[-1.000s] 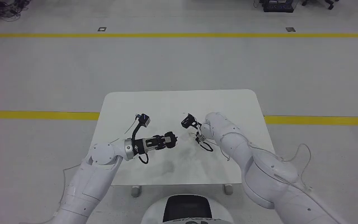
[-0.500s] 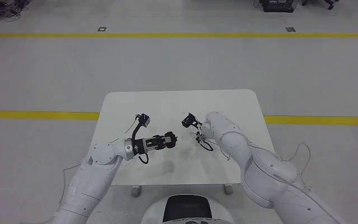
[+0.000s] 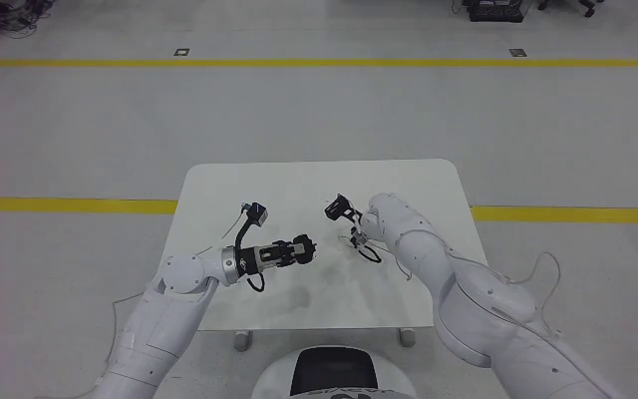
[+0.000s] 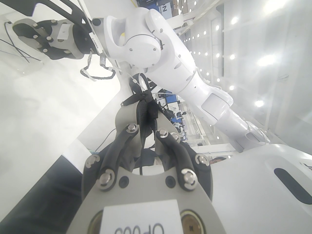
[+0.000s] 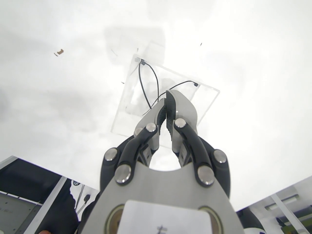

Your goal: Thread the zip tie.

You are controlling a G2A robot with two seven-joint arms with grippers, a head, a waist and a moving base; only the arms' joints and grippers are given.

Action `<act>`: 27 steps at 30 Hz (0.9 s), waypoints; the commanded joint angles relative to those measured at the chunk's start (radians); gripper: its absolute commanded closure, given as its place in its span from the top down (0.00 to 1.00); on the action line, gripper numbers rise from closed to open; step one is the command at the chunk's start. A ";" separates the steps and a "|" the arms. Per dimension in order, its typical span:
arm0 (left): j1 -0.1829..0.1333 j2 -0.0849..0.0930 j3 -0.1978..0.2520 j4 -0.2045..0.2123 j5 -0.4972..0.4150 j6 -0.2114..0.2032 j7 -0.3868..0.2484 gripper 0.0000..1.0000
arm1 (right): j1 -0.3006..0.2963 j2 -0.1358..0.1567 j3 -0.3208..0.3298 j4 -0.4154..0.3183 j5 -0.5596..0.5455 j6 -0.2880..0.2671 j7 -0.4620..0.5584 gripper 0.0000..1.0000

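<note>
Several thin black zip ties (image 5: 141,83) with small square heads lie loose on clear tray (image 5: 207,96) on white worktop (image 5: 243,37). Right hand (image 5: 166,101) hangs just above tray, fingers pressed together over tie tails; cannot tell if any tie is caught. Left hand (image 4: 147,108), raised near tray, is pinched closed on separate looped black tie (image 4: 146,97).

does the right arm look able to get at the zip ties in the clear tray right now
Probably yes. The right gripper hangs above the clear tray, and the zip ties lie there uncovered, with nothing in between. Its fingers are shut, so it would have to open first.
</note>
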 commanded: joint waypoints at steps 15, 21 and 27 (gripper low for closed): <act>0.000 0.000 0.000 0.000 0.000 0.000 0.000 0.00 | -0.024 0.020 -0.014 -0.035 0.025 0.000 -0.018 0.09; 0.000 0.000 0.000 0.000 0.000 0.000 0.000 0.00 | -0.028 0.025 -0.026 -0.041 0.032 0.000 -0.028 0.07; 0.000 0.000 0.000 0.000 0.000 0.000 0.000 0.00 | -0.029 0.026 -0.039 -0.043 0.036 0.000 -0.033 0.10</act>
